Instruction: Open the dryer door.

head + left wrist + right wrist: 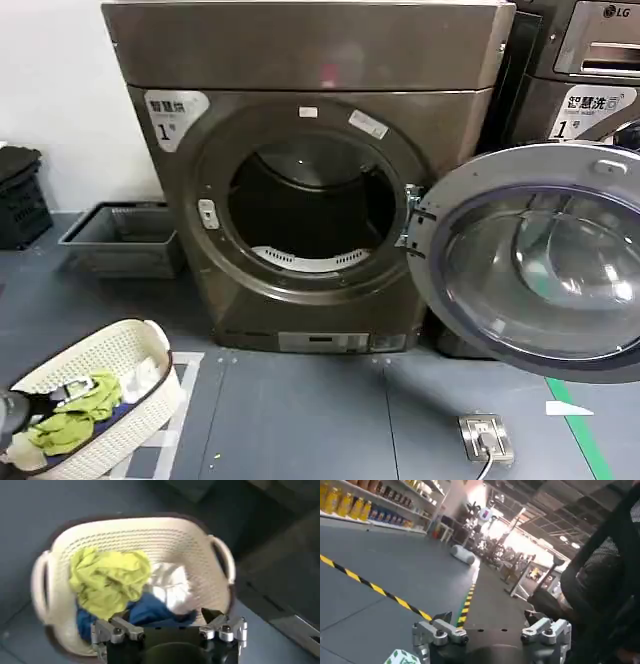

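The dryer door [535,262] stands swung wide open to the right of the brown dryer [300,60], hinged at the right side of the round drum opening [310,205]. Its grey inner rim and clear bulging glass face me. The drum looks empty. My left gripper [167,617] hangs open above a white laundry basket [140,532], with nothing between its fingers. My right gripper [489,616] is open too and points away across a grey floor, holding nothing.
The basket [110,375] with yellow-green, blue and white clothes sits on the floor at front left. A grey tray [125,235] and a black crate [20,195] stand left of the dryer. An LG machine [590,60] stands behind the open door. A floor socket [485,437] lies in front.
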Tool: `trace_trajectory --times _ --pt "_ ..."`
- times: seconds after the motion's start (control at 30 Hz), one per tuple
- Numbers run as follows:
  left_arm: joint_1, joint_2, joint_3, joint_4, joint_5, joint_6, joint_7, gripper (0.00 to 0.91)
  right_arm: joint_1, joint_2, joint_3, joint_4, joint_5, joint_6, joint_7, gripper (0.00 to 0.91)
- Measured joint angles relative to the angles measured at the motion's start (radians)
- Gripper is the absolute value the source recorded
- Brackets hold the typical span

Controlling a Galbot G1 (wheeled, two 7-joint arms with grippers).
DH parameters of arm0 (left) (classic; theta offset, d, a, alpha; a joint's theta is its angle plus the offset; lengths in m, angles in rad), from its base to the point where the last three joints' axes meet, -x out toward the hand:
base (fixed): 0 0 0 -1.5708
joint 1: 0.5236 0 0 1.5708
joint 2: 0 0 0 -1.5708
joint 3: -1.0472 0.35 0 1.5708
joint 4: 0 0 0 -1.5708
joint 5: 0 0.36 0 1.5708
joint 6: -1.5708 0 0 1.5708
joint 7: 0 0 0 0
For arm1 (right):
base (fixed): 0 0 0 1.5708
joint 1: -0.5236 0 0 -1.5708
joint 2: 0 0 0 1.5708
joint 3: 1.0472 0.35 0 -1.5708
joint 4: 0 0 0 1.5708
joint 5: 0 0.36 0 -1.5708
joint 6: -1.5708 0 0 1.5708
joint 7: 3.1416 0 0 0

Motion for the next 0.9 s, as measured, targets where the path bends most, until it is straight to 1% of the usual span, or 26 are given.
trace_trajectory --times 0.07,0.2,0.43,0.6,0.9 --pt "-0.007 0.002 -0.003 0.033 -0.026 0.000 -0.011 0.907 0.000 0.004 0.000 -0.001 0.000 0.000 0.002 0.907" --pt "-0.035 0.012 -0.008 0.098 -0.115 0.000 -0.064 0.907 -0.001 0.010 0.004 0.000 0.000 0.000 0.003 0.907" --pt "-0.076 0.033 0.005 0.213 -0.152 0.000 -0.068 0.907 -0.003 0.014 0.009 0.001 0.008 0.005 0.003 0.907" --pt "-0.079 0.040 0.024 0.232 -0.153 0.000 -0.068 0.907 -0.002 0.017 0.011 0.003 0.022 0.028 -0.003 0.907" --pt "-0.082 0.042 0.030 0.241 -0.149 -0.001 -0.064 0.907 0.003 0.019 0.011 0.000 0.021 0.045 -0.010 0.907"
